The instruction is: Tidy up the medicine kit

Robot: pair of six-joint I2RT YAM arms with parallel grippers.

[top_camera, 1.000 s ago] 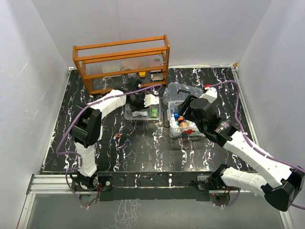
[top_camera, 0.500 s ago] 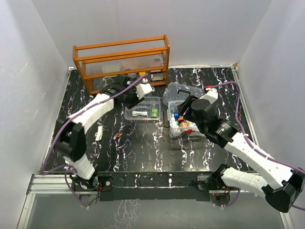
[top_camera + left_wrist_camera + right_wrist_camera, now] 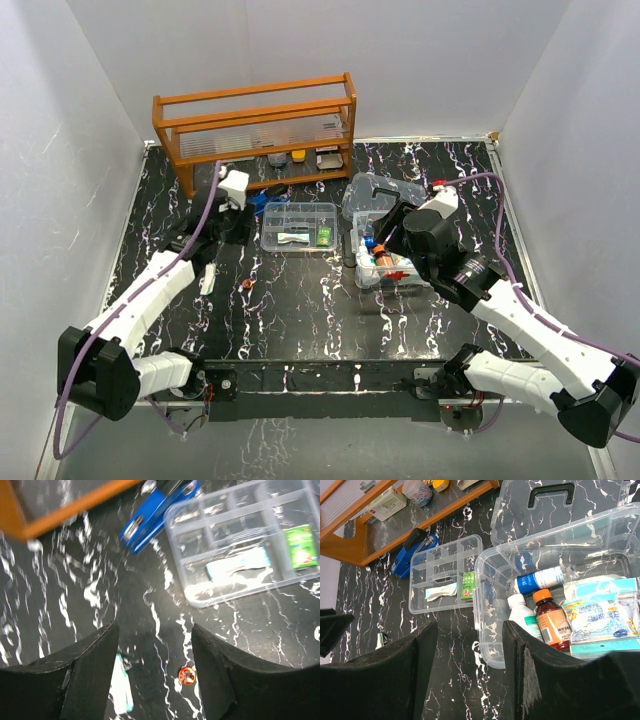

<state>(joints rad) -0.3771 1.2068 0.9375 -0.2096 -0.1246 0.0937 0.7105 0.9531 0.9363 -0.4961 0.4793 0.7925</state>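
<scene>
Calling this roughly midway

Box [image 3: 481,595] sits open on the right half of the table [image 3: 300,320]. Lid [image 3: 600,500] is off, lying flat just behind it, handle up. In the box: three bottles [image 3: 552,622] plus flat packs [image 3: 600,615] on its right side

Tray [image 3: 435,562] is out of the box, on the table just left of it, between box and stapler [image 3: 410,552]. Only two cells are filled, a white sachet [image 3: 440,591] and a green carton [image 3: 467,585]. Other cells look empty

Left gripper [image 3: 152,635]: fingers apart, nothing between them, over the table left of the tray. Under it a small white packet [image 3: 120,685] and a red round bit [image 3: 186,675] lie loose, neither touched

Right gripper [image 3: 467,630]: fingers apart too, empty, hovering by the box's left wall, no contact that I can see

Left to do, my read:
- pick up the packet and the red bit
- maybe fetch items from the rack [image 3: 255,105] shelf, can't tell if they belong to the kit
- seat tray in box
- lid on, latch

Packet looks like the natural next pick for the left arm, given where it hangs
</scene>
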